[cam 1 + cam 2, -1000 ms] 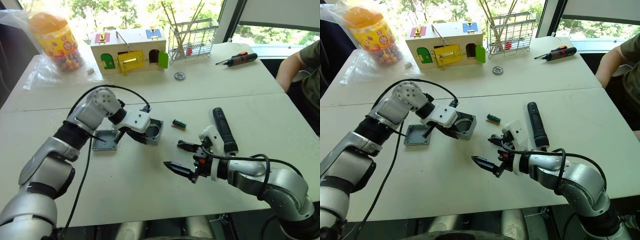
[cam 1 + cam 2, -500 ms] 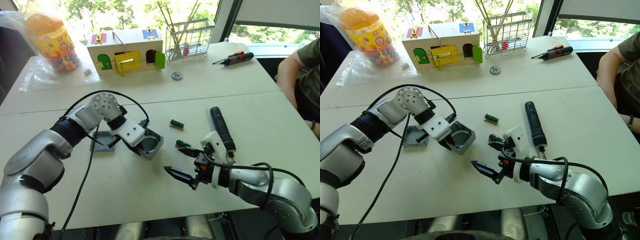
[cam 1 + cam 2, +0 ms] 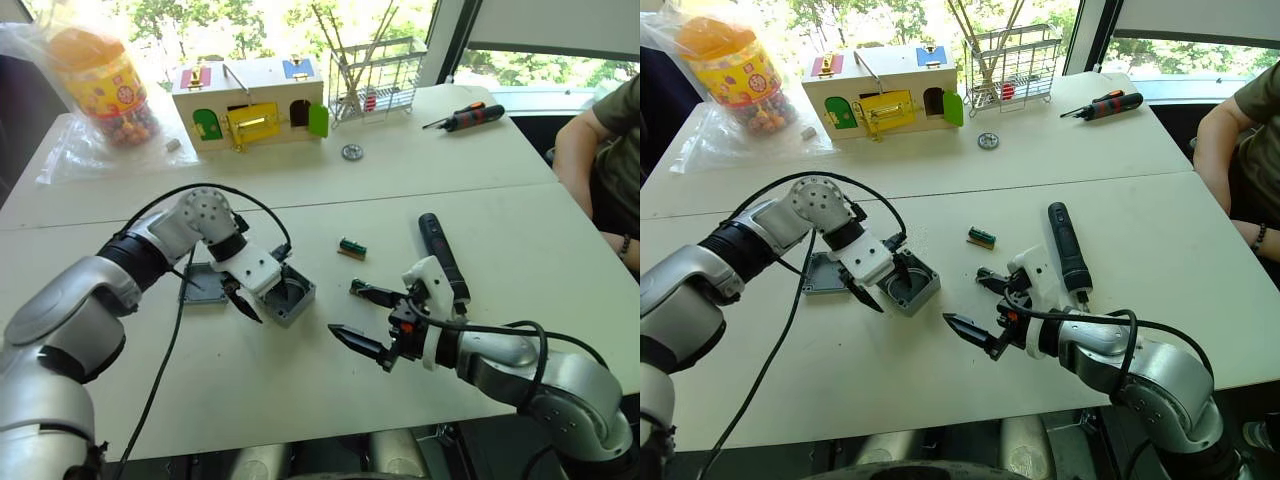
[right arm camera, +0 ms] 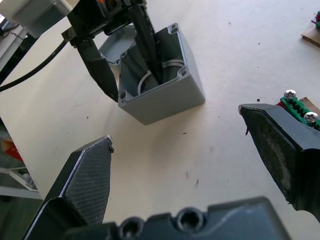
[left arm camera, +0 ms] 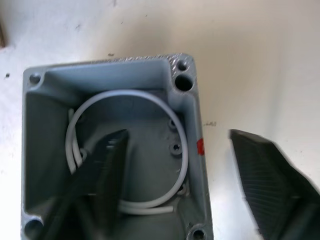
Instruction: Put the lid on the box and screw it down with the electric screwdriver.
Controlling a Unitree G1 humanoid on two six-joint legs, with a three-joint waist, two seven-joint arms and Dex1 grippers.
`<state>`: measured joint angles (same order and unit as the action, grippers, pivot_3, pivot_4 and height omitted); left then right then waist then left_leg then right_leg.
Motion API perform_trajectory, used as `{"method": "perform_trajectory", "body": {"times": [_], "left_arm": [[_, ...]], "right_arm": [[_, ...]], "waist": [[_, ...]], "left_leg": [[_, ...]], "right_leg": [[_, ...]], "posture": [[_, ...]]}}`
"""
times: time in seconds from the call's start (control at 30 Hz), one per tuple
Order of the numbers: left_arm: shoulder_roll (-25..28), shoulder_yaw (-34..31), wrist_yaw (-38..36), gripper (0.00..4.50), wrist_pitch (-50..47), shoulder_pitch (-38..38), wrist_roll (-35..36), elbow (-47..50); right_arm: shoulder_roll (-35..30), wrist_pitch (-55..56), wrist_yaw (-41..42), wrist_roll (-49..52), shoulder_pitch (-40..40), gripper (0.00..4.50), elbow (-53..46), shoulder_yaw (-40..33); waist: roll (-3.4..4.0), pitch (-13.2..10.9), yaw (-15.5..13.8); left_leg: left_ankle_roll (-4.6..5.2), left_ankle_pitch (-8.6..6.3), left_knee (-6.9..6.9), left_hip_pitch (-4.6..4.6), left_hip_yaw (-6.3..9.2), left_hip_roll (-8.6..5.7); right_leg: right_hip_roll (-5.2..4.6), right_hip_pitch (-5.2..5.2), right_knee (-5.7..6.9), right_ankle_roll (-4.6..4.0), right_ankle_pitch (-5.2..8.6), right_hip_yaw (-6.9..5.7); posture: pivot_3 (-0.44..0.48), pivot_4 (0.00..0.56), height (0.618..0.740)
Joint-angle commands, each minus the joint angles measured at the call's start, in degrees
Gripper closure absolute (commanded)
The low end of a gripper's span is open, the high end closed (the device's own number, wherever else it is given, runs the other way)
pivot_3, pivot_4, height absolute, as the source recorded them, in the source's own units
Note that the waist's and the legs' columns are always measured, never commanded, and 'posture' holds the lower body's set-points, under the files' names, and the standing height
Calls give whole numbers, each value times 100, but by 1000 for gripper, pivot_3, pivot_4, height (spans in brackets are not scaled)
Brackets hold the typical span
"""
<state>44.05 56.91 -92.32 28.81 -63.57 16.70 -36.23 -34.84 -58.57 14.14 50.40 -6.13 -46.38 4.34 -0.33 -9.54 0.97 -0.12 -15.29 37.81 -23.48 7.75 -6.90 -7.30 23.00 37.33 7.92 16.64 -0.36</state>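
- Left gripper (image 3: pixel 878 286) straddles one wall of the deep grey plastic box (image 3: pixel 910 287), jaws apart, not clamped.
- Right gripper (image 3: pixel 975 305) hovers wide open, empty.
- Flat grey lid (image 3: pixel 820 274) lies beside the box.

Matt grey plastic box (image 4: pixel 160 85), ribbed black fingers (image 4: pixel 87 175), smooth white table (image 3: pixel 300 390)

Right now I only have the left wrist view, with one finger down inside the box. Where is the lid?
Observer: The lid lies flat on the table to the robot's left of the box, partly under the left arm.
Operator: And the electric screwdriver?
Observer: The electric screwdriver lies on the table just beyond the right gripper, and nothing holds it.
Operator: Is that gripper carrying anything?
Observer: No, its jaws are wide open and empty, pointing towards the box.
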Motion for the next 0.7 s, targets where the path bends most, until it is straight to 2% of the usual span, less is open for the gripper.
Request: {"method": "perform_trajectory", "body": {"times": [0.03, 0.17, 0.2, 0.33, 0.4, 0.53, 0.6, 0.63, 0.7], "left_arm": [[535, -661, -18, 1270, -972, -355, 251, 326], [1078, -1716, -18, 1270, -2545, -333, 636, 1044], [1328, -2112, 175, 1270, -3173, -173, 786, 1307], [2444, -3499, 638, 1270, -5041, 1068, 1558, 2758], [2792, -4142, 1277, 1270, -5797, 1803, 1682, 3243], [2843, -5150, 2531, 1270, -6722, 2924, 1584, 3813], [2442, -5553, 4054, 1270, -9050, 3091, 1518, 4167], [2287, -5658, 4508, 1270, -9866, 3061, 1480, 4273], [1949, -5914, 5109, 1270, -10765, 3095, 1380, 4422]], "right_arm": [[-75, -68, 214, 381, -263, 0, -255, -126], [-250, -157, 478, 817, -641, 0, -296, -213], [-299, -164, 630, 893, -855, 0, -228, -163], [-373, -158, 1224, 857, -1540, 0, 169, 152], [-445, -59, 1563, 590, -1821, 0, 362, 395], [-507, 135, 2025, 116, -2203, 0, 578, 764], [-709, 473, 2516, -531, -2488, 0, 795, 1273], [-751, 587, 2654, -728, -2551, 0, 864, 1423], [-714, 801, 2832, -1036, -2601, 0, 999, 1662]], "waist": [[-2, -1, 16], [-4, -2, 45], [-2, -1, 46], [0, 0, 200], [0, 0, 236], [-3, 0, 97], [-3, -1, 64], [-4, 0, 16], [-12, 2, -15]], "left_leg": [[1, -1, 1, 0, 0, 0], [4, -3, 4, -6, 4, 1], [7, -4, 4, -6, 4, 1], [12, -7, 4, -2, 6, 2], [12, -8, -1, -2, 5, 4], [11, -8, 8, -2, 21, 0], [10, -8, 15, -2, 20, -5], [11, -8, 18, -1, 21, -12], [16, -11, 27, -1, 22, -14]], "right_leg": [[0, 1, 3, 2, 1, 0], [3, 13, 18, 6, 4, 2], [2, 12, 19, 8, 5, 2], [2, 12, 28, 10, 7, 5], [2, 23, 55, 10, 7, 8], [2, 24, 64, 9, 7, 10], [-1, 21, 64, 9, 8, 15], [-4, 24, 67, 10, 8, 18], [-1, 37, 66, 23, 16, 19]], "posture": [[0, 150, 740], [0, 150, 740], [0, 150, 740], [0, 150, 740], [0, 150, 740], [0, 150, 740], [0, 150, 740], [0, 150, 740], [0, 150, 740]]}}
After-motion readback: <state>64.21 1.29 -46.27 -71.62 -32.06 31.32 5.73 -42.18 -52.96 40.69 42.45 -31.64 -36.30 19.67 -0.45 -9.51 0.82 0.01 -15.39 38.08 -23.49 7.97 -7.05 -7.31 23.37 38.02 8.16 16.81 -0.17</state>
